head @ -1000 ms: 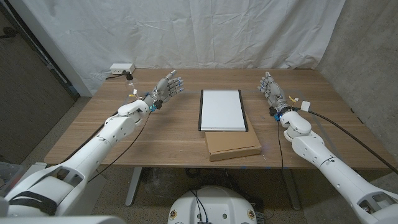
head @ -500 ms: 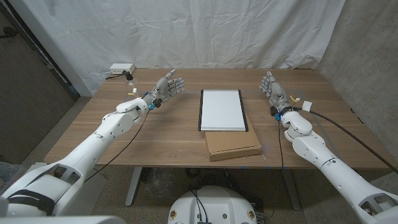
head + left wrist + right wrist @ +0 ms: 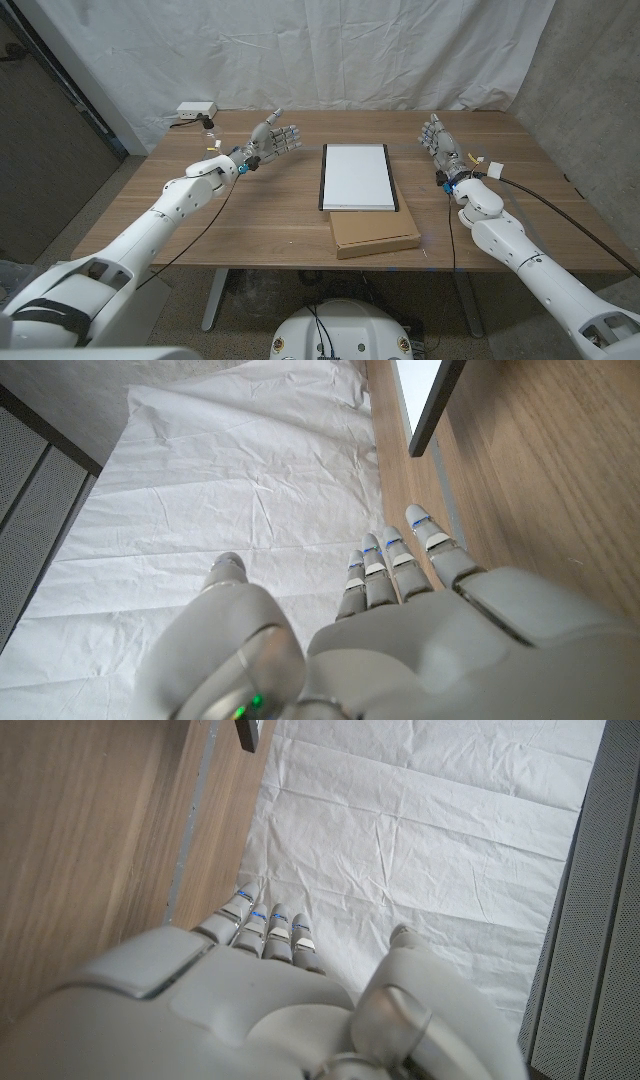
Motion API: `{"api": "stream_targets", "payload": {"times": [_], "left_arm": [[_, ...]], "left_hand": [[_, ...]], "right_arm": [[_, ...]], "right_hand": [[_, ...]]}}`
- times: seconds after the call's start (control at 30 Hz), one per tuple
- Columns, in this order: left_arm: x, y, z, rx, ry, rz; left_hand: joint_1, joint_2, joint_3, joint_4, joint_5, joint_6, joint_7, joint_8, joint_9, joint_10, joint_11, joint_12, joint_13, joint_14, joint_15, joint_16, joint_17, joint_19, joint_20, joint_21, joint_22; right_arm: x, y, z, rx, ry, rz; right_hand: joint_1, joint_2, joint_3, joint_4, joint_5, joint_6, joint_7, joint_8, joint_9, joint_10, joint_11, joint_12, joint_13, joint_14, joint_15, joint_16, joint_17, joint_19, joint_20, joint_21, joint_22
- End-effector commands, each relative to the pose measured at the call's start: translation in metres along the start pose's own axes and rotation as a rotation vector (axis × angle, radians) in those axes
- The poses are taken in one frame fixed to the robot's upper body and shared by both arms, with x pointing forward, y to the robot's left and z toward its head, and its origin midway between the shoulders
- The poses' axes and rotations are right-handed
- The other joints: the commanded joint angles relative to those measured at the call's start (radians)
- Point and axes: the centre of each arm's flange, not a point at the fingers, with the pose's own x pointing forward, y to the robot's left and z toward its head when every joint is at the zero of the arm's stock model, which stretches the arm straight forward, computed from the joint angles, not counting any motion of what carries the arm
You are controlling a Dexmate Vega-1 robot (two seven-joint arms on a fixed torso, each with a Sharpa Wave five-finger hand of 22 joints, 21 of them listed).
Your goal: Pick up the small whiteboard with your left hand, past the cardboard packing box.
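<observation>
The small whiteboard, white with a dark frame, lies flat at the middle of the table, its near edge resting over the cardboard packing box. My left hand hovers above the table to the left of the board's far end, fingers spread toward it and holding nothing. A corner of the whiteboard shows past my left hand in the left wrist view. My right hand stands open to the right of the board, palm upright. My right hand points along the wood with a dark board corner beyond it.
A white power strip with a cable sits at the table's far left corner. Small white tags lie near my left wrist. A white sheet hangs behind the table. A black cable trails from my right wrist.
My left hand has barely moved. The right hand, whiteboard and box have stayed put.
</observation>
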Motion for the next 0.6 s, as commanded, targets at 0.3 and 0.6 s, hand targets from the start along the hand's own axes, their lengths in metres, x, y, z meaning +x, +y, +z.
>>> {"api": "stream_targets", "payload": {"times": [0.3,0.6], "left_arm": [[0.01,0.003,-0.005,-0.097,0.04,-0.038],[0.02,0.006,-0.01,-0.157,0.055,-0.076]], "left_hand": [[-0.003,-0.027,-0.017,0.001,-0.004,0.003,0.04,-0.011,0.005,0.011,0.03,-0.004,0.002,0.023,0.022,0.002,0.003,0.041,0.027,0.006,0.002],[-0.007,-0.039,-0.031,0.001,-0.004,-0.024,0.06,-0.025,0.006,-0.005,0.05,-0.016,0.003,0.009,0.049,-0.009,0.004,0.044,0.048,-0.003,0.002]], "right_arm": [[-0.005,-0.002,0.005,0.004,-0.005,-0.006],[-0.007,-0.003,0.008,0.002,-0.011,-0.016]], "right_hand": [[0.012,0.003,0.002,-0.01,-0.003,0.012,0.004,0.0,0.005,0.018,0.002,0.006,0.005,0.012,0.002,0.003,0.003,0.012,-0.002,-0.002,0.005],[0.013,0.004,0.002,-0.011,-0.004,0.015,0.003,0.0,0.005,0.023,0.004,0.007,0.005,0.013,0.002,0.003,0.003,0.014,-0.001,-0.003,0.005]]}}
